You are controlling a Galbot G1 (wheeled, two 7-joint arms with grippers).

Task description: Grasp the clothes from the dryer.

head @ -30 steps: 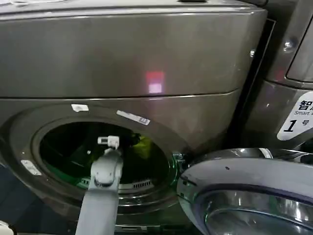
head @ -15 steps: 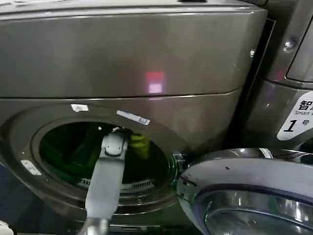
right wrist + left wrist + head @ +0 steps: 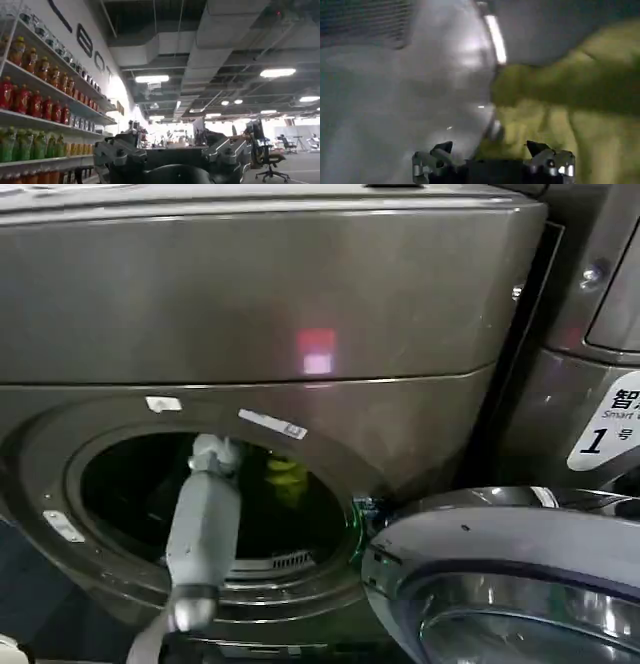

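The dryer (image 3: 250, 294) is a bronze-grey front loader with its round porthole (image 3: 215, 504) open. Yellow-green clothes (image 3: 285, 474) lie deep in the dark drum. My left arm (image 3: 200, 524) reaches through the porthole into the drum. In the left wrist view my left gripper (image 3: 490, 148) is open, its dark fingertips (image 3: 443, 147) spread wide. The yellow-green clothes (image 3: 560, 100) lie just ahead of it, beside the shiny steel drum wall (image 3: 395, 100); nothing is between the fingertips. My right gripper (image 3: 172, 152) is away from the machine, open and holding nothing, facing a room.
The dryer's round door (image 3: 500, 574) hangs open at the lower right, close to the porthole rim. A neighbouring machine with a white "1" label (image 3: 605, 429) stands on the right. Shelves of bottles (image 3: 40, 105) line the wall in the right wrist view.
My left arm has pushed further into the drum and shifted a little left. The wrist end now sits higher and deeper in the opening. The green glow in the drum has faded.
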